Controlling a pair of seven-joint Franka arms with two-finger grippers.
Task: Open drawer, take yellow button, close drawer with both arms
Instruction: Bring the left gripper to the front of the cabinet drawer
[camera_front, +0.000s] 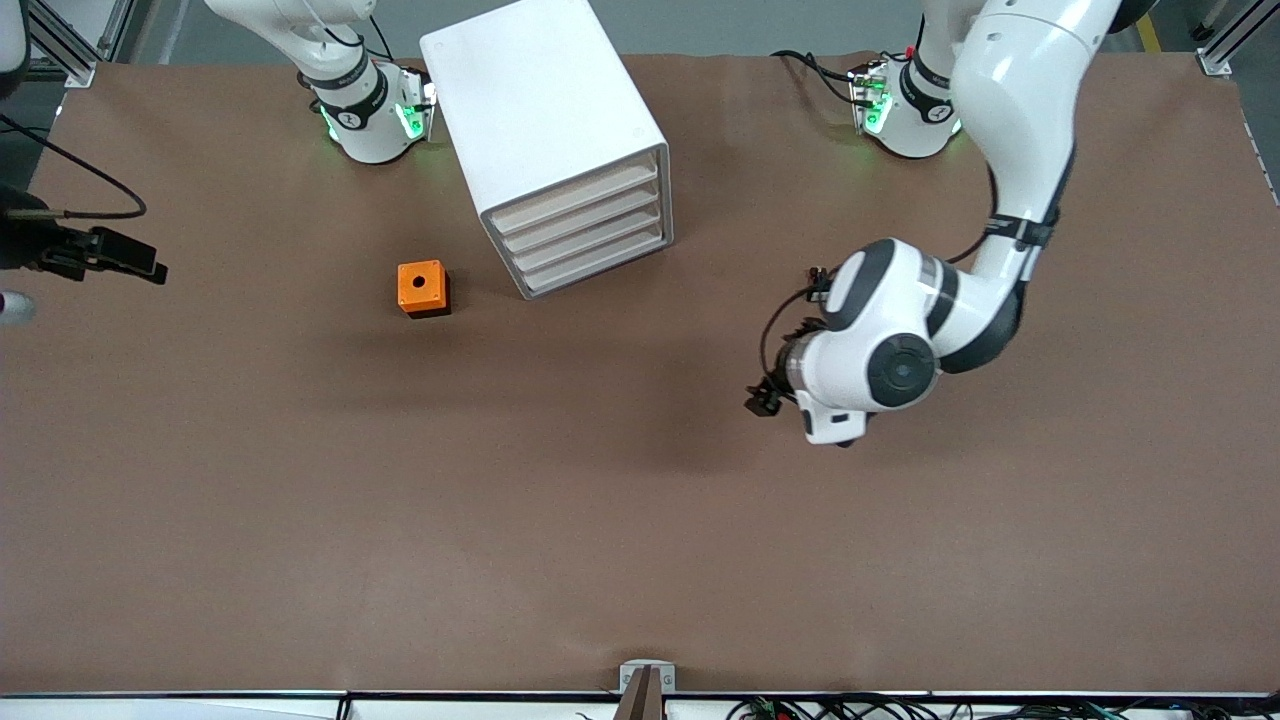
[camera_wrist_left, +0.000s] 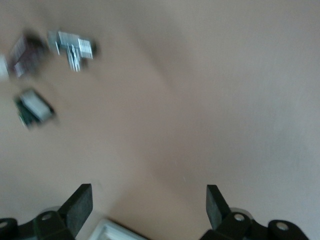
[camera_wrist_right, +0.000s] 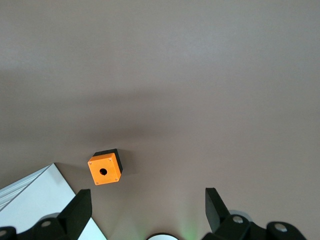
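Front view: drawer (camera_front: 575, 196) shut, both grippers spread and empty.
Your left gripper (camera_wrist_left: 149, 206) hovers over bare table toward the left arm's end, nearer the drawer front than your right gripper (camera_wrist_right: 147, 207).

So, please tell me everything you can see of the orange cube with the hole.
The orange cube is a small box with a bright orange top face, a round dark hole in the middle of that face and tiny marks at its corners. Its lower part is black. It looks like plastic. It stands flat on the brown table, hole facing up, beside the white cabinet, toward the right arm's end. Nothing touches it except the table.
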